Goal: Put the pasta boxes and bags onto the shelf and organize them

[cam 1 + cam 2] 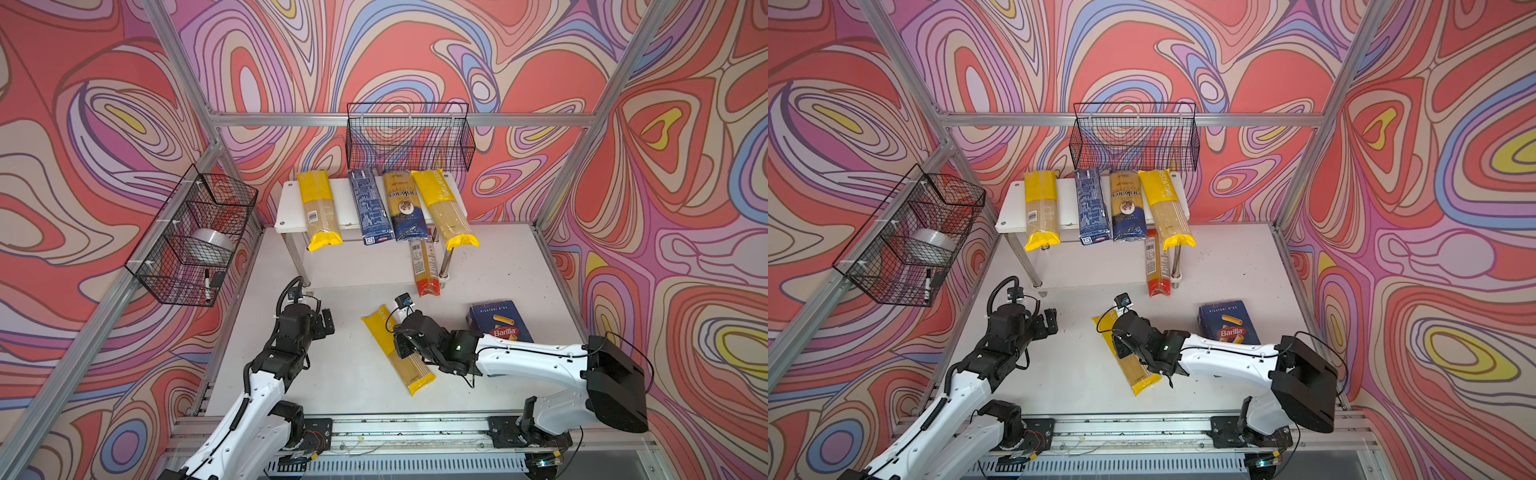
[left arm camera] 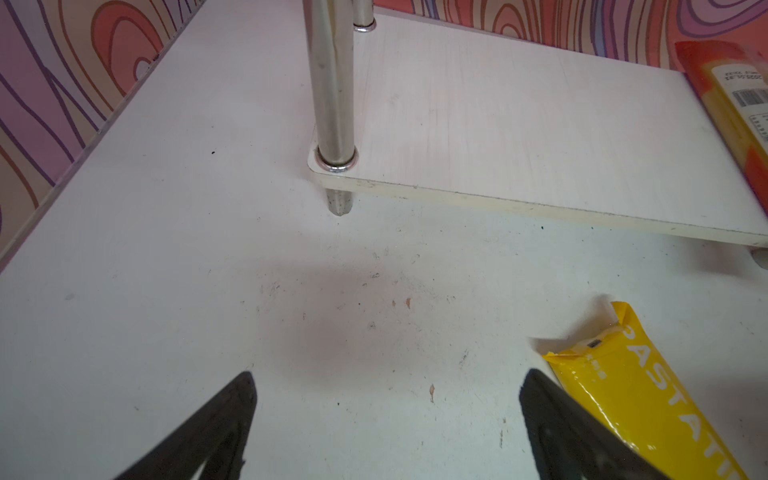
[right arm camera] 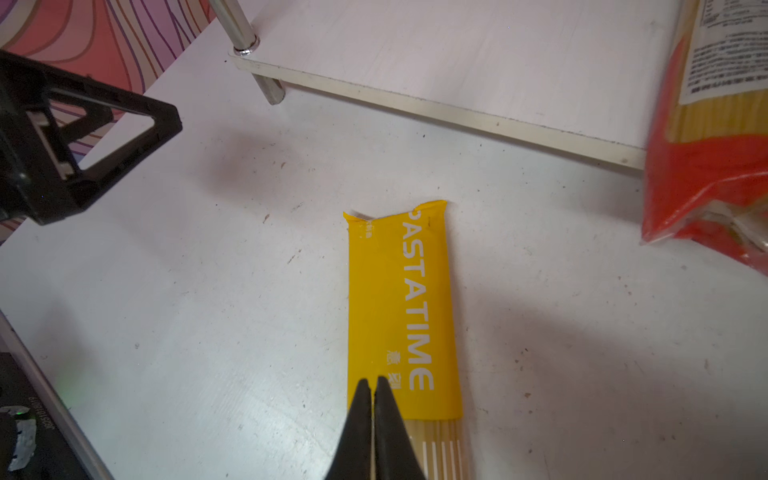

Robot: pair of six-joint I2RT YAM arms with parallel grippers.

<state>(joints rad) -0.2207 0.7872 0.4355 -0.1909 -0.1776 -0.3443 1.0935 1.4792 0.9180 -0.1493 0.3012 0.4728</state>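
lying flat — yellow packet (image 3: 399, 299) (right tool (image 3: 372, 382) closed above)

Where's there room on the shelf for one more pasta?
Lower tier is mostly bare, only the red-ended packet at one end. On top, a gap between the left yellow packet and narrow blue box. The rest is crowded.

Your left arm (image 1: 259, 384): rises from base at 7 o'clock of top view, forearm reaching toward 1 o'clock. Your left gripper (image 1: 323, 323) at its end, pointing 1 o'clock, jaws spread wide; fingers (image 2: 232, 415) well apart in wrist view.

Your right arm (image 1: 536, 361): base at 5 o'clock, black elbow housing at 4 o'clock, white forearm running toward 9 o'clock, wrist bent down. Your right gripper (image 1: 401, 347) near centre, angled down toward 10 o'clock, jaws pressed together, tips touching.

Two grippers well apart.
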